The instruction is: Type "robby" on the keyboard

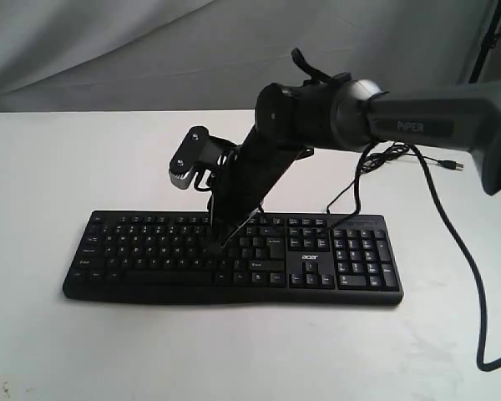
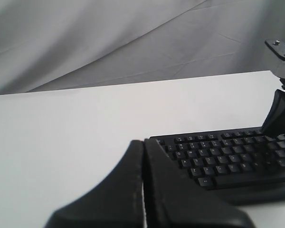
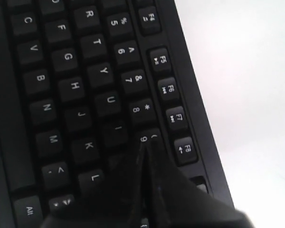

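Observation:
The black keyboard point(image 1: 234, 255) with white legends and an "acer" logo lies across the middle of the white table. My right gripper point(image 1: 213, 244) reaches in from the right, shut, its tips down among the letter keys. In the right wrist view the shut tips of the right gripper point(image 3: 145, 145) sit at the 9 key, over the spot where the O key lies; whether they touch I cannot tell. My left gripper point(image 2: 143, 142) is shut and empty, held off the keyboard's point(image 2: 228, 159) left end. The left arm does not show in the exterior view.
The white table point(image 1: 67, 167) stretches around the keyboard, with a grey cloth backdrop point(image 1: 108, 50) behind. A thin black USB cable point(image 1: 401, 157) lies at the back right. The right arm's own cable point(image 1: 472, 284) hangs down to the table at the right.

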Controlling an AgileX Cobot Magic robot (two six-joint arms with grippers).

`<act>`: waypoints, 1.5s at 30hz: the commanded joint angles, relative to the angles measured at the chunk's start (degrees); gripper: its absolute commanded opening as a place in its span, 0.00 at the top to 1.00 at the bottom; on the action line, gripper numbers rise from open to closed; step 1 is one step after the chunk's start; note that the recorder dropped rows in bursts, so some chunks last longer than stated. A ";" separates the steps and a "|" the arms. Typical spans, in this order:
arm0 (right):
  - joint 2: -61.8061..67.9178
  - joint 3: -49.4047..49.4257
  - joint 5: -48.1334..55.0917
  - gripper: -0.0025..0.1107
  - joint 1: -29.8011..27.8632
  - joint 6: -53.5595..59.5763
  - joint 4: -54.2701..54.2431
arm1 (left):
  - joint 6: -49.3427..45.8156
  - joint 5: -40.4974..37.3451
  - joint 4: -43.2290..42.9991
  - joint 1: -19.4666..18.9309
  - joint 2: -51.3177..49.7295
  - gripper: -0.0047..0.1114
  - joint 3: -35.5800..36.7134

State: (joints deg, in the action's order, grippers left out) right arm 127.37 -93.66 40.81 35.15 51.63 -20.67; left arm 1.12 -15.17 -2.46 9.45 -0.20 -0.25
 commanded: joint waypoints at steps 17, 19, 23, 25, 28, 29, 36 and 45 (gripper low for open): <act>-0.65 2.53 -4.24 0.98 0.90 2.05 -2.01 | 0.16 0.31 -0.27 0.36 0.20 0.96 0.25; -0.65 2.53 -4.24 0.98 0.90 2.05 -2.41 | 0.16 0.31 -0.27 0.36 0.20 0.96 0.25; -0.30 2.53 -4.13 0.98 0.90 2.20 -2.41 | 0.16 0.31 -0.27 0.36 0.20 0.96 0.25; -0.18 2.53 -4.13 0.98 0.90 2.25 -2.41 | 0.16 0.31 -0.27 0.36 0.20 0.96 0.25; -0.17 2.53 -4.13 0.98 0.90 2.36 -2.41 | 0.16 0.31 -0.27 0.36 0.20 0.96 0.25; -0.17 2.53 -4.13 0.98 0.90 2.36 -2.41 | 0.16 0.31 -0.27 0.36 0.20 0.96 0.25; -0.17 2.53 -3.34 0.98 0.90 2.34 -2.41 | 0.16 0.31 -0.27 0.36 0.20 0.96 0.25; 0.89 2.53 -3.11 0.98 0.90 2.34 -2.78 | 0.16 0.31 -0.27 0.36 0.20 0.96 0.25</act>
State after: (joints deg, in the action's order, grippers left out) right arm 127.75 -91.23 37.43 35.98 53.39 -23.10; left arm 1.12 -15.17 -2.46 9.45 -0.20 -0.25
